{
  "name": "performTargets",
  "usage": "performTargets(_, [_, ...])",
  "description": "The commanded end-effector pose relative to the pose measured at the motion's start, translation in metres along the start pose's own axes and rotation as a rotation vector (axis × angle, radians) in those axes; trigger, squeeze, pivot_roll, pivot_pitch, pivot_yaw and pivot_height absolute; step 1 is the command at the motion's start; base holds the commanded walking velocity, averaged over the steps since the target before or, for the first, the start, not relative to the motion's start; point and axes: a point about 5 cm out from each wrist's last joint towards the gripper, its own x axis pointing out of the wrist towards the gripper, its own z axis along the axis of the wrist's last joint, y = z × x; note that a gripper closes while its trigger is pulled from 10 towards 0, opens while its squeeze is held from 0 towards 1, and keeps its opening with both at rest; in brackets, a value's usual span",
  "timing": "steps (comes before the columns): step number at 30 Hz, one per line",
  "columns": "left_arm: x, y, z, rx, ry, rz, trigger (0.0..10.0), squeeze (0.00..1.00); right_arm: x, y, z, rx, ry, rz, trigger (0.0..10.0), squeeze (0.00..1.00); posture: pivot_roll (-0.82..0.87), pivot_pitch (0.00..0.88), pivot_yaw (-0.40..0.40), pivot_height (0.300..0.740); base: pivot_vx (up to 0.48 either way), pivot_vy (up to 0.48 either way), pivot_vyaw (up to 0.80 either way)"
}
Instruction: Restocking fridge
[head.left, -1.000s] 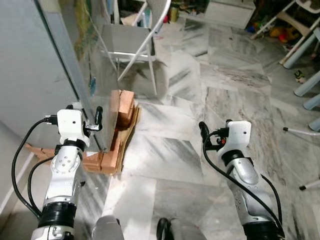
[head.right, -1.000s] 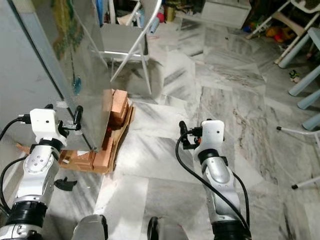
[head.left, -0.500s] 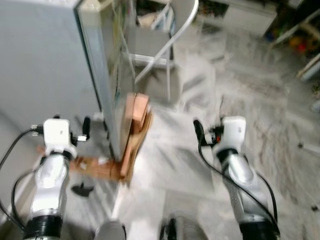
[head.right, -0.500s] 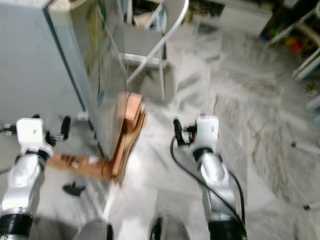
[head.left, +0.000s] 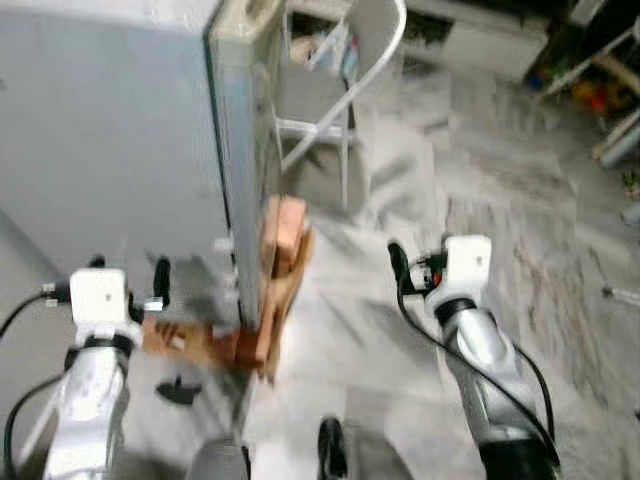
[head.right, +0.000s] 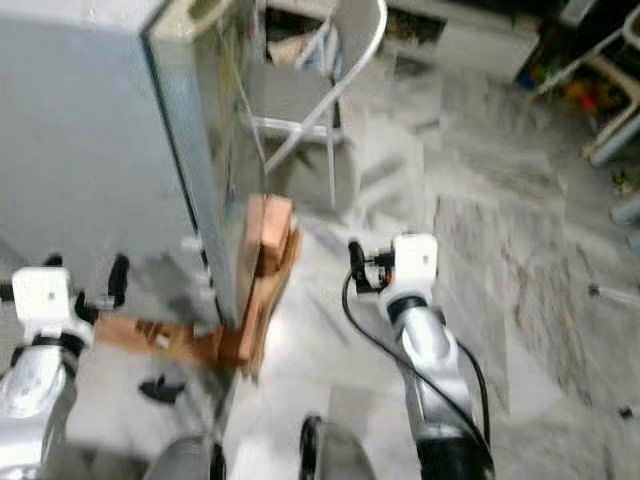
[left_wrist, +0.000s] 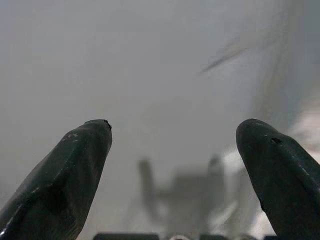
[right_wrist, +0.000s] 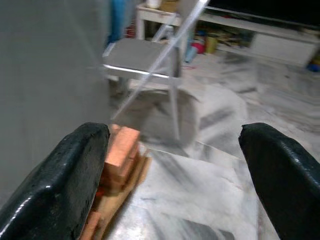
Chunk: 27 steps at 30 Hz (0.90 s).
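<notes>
Closer now, blurred fridge (head.left: 120, 150) faces left gripper (left_wrist: 172, 150) and right gripper (right_wrist: 172, 150), fingers apart.

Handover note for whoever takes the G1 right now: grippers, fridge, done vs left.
Left gripper: open, empty, raised facing the fridge's grey side.
Right gripper: open, empty, held out over the marble floor.
Fridge: on the robot's left, door shut. Wood blocks stacked at its lower corner, a folding chair beyond.
Done: robot stands at the fridge. No stock items visible.
Left: open the door, fetch the items, load them. Head views are blurred, so recheck positions first.
</notes>
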Motion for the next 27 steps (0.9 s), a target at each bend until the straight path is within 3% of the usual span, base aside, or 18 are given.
performTargets(1, [-0.002,-0.008,0.001,-0.002,0.011,-0.038,10.0,0.00,0.000,-0.006,-0.001,-0.005,0.011,-0.019,10.0,0.00,0.11,0.169,-0.107,0.740,0.000,0.000,0.00])
performTargets(8, [0.006,-0.014,0.006,-0.026,-0.002,-0.058,10.0,0.00,0.001,-0.005,-0.001,-0.004,0.009,-0.015,10.0,0.00,0.10,0.164,-0.111,0.740,0.000,0.000,-0.42])
performTargets(19, [0.011,-0.027,0.008,-0.100,0.006,-0.152,10.0,0.00,0.001,-0.005,-0.001,-0.013,0.022,-0.002,10.0,0.00,0.09,0.165,-0.121,0.740,0.000,0.000,0.00])
performTargets(27, [-0.002,-0.023,-0.002,-0.095,0.060,-0.163,10.0,0.00,0.001,-0.005,-0.005,-0.010,0.044,0.002,10.0,0.00,0.09,0.163,-0.126,0.740,0.000,0.000,-0.49])
